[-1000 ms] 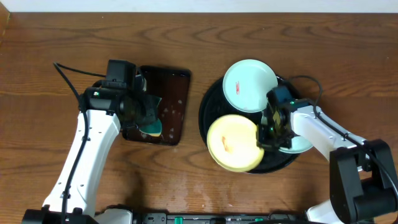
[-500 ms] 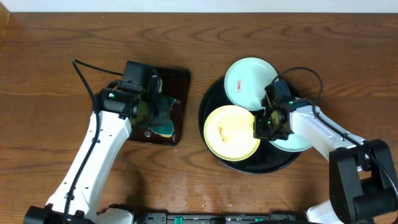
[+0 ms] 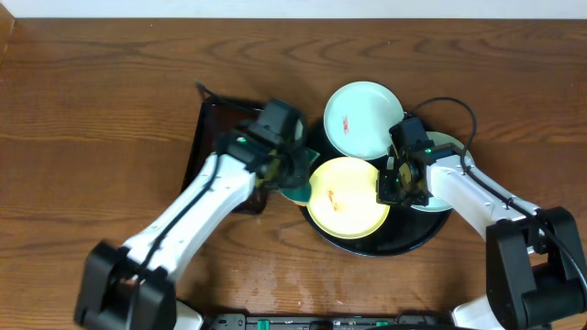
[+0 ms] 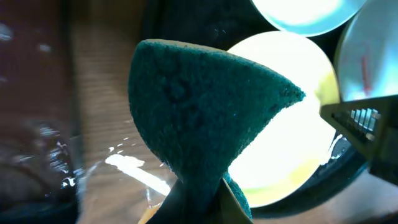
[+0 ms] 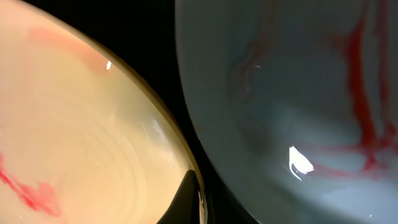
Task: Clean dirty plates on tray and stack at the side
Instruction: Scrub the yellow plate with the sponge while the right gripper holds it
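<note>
Our left gripper (image 3: 290, 176) is clamped on a teal sponge (image 4: 199, 112), which hangs over the left rim of the black tray (image 3: 404, 244), just beside the yellow plate (image 3: 347, 200). Our right gripper (image 3: 393, 186) sits at that plate's right edge, near the tray's middle. One fingertip (image 5: 188, 198) shows at the plate's rim, but we cannot tell whether the jaws pinch it.

We judge the wiping of the yellow plate is about to begin. Next, the sponge must come down on its red smear while the plate is steadied.

We count three plates, all on the tray: one yellow and two mint. One mint plate (image 3: 362, 119) is at the far rim and the other mint plate (image 3: 447, 144) is on the right side. There is one sponge, one black tray, and one brown tray (image 3: 206, 137) left of it.
</note>
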Controlling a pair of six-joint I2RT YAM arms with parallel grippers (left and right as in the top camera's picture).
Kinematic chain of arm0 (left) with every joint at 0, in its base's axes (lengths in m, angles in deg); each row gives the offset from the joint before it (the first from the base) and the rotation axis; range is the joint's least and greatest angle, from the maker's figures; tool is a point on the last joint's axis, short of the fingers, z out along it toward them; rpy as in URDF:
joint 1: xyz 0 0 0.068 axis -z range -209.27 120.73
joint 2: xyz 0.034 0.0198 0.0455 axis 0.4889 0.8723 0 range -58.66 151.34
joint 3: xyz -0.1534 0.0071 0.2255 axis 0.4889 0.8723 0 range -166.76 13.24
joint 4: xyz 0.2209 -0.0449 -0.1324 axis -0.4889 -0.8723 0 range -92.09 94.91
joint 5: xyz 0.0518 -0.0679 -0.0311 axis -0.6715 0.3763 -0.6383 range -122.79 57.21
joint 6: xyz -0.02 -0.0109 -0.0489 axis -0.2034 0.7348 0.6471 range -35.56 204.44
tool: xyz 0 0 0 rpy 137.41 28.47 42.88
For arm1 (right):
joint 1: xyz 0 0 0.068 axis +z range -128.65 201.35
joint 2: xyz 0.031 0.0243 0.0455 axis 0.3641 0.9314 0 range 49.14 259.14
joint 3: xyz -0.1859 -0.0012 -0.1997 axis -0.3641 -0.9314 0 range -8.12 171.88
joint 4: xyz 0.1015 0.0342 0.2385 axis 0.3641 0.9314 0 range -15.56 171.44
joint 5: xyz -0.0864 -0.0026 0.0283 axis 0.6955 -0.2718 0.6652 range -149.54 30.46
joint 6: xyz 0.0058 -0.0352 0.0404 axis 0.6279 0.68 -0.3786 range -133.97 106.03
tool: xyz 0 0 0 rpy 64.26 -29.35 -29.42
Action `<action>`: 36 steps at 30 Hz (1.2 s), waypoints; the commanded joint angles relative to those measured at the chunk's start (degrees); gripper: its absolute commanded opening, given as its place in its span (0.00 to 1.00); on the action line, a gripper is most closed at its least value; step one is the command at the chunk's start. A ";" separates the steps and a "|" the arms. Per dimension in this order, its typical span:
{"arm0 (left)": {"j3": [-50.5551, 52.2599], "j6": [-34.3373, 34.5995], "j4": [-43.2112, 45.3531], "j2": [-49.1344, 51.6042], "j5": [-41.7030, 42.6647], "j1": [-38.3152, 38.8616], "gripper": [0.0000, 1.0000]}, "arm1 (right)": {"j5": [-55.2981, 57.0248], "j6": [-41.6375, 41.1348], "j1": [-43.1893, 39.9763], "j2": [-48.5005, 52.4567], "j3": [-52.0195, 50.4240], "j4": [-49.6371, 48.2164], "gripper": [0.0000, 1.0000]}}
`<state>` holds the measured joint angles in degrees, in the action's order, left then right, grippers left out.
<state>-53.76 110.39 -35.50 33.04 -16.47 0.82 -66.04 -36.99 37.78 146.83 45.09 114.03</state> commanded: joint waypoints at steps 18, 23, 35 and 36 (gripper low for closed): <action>-1.36 13.11 17.25 23.15 8.81 11.04 0.07 | 10.49 -1.16 0.68 1.20 -0.94 0.17 0.01; -1.38 12.96 6.45 23.08 -10.47 8.59 0.07 | 10.51 -1.14 0.68 1.20 -0.94 0.26 0.01; -2.51 12.92 1.38 21.03 -18.99 6.05 0.07 | 10.56 -1.09 0.66 1.20 -0.94 0.28 0.01; -2.51 12.85 3.21 21.03 -16.15 6.34 0.08 | 10.56 -1.09 0.66 1.20 -0.94 0.26 0.01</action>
<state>-58.46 123.20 -33.55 51.86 -25.22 8.82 -64.40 -37.06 38.65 146.61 45.09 114.05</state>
